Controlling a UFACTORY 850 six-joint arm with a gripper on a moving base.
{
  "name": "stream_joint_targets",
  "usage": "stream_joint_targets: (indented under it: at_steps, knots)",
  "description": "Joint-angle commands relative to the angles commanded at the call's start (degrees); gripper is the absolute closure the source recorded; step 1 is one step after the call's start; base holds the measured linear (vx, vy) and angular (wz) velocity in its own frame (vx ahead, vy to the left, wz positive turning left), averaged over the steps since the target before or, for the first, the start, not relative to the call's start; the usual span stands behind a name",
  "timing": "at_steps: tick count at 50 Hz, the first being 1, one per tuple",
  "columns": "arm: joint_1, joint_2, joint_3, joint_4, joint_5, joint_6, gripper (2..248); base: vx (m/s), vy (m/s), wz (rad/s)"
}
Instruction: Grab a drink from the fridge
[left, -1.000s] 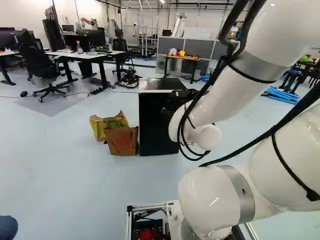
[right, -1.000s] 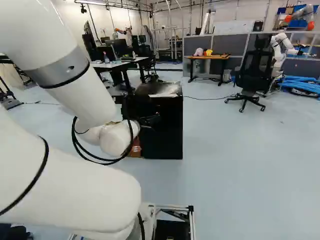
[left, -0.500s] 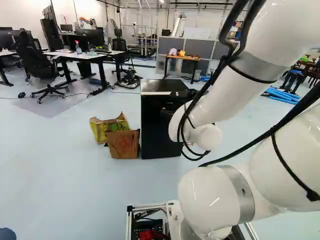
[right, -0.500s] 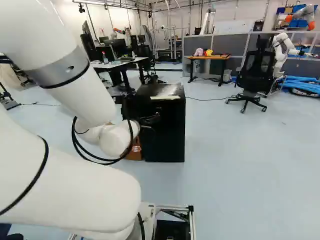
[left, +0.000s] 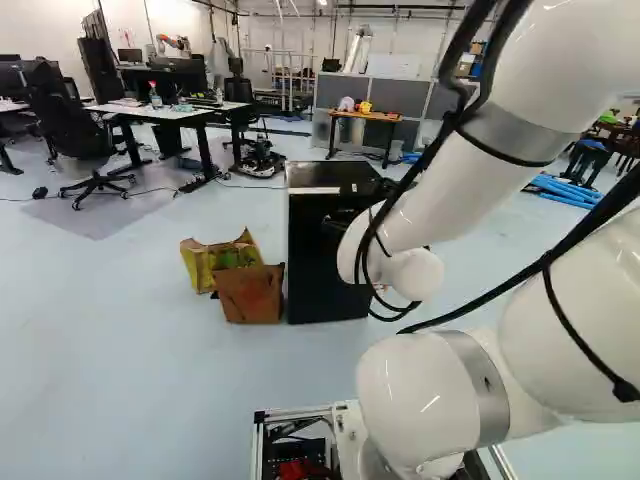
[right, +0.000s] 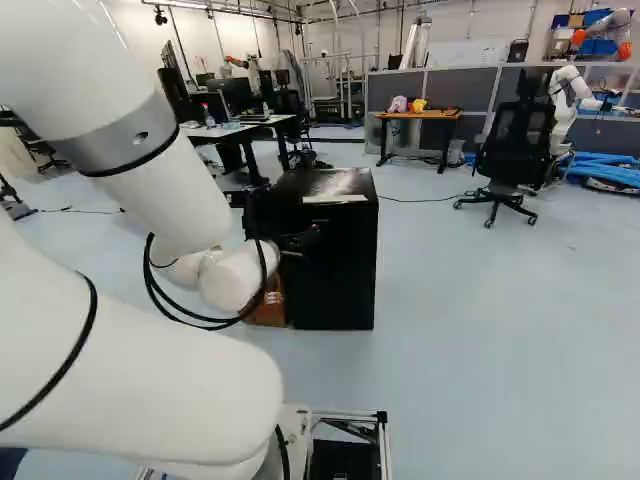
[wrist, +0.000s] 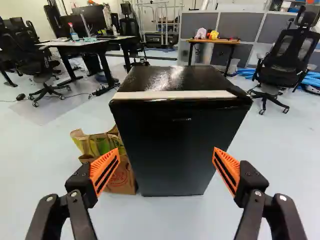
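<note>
The gripper (right: 298, 242) is partly visible in the right base view, in front of the black fridge (right: 345, 260). In the wrist view the gripper (wrist: 160, 172) stands wide open with nothing between its orange pads. Straight ahead of it the fridge (wrist: 172, 145) shows its front, with the door closed and a light strip along the top front edge. How far the fingertips are from the door is hard to tell; no contact shows. In the left base view the arm covers part of the fridge (left: 320, 265). No drink shows.
Paper bags (left: 252, 293) stand on the floor against the fridge's side. Beyond are a white desk (wrist: 87, 44) with office chairs, a small wooden table (wrist: 212, 41) before grey partitions, and a black chair (right: 512, 150). Another robot (right: 570, 95) stands at the far right of the right base view.
The base has moved: the fridge and bags look slightly nearer and have shifted rightward in both base views. The arm holds its pose against its lowest joint.
</note>
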Motion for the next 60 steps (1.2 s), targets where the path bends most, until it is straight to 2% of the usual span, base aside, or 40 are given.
stream_joint_targets:
  at_steps: [32, 60]
  knots:
    - [0.00, 0.00, 0.00, 0.00, 0.00, 0.00, 3, 0.079, 0.087, 0.061]
    - [0.00, 0.00, 0.00, 0.00, 0.00, 0.00, 3, 0.057, 0.047, 0.006]
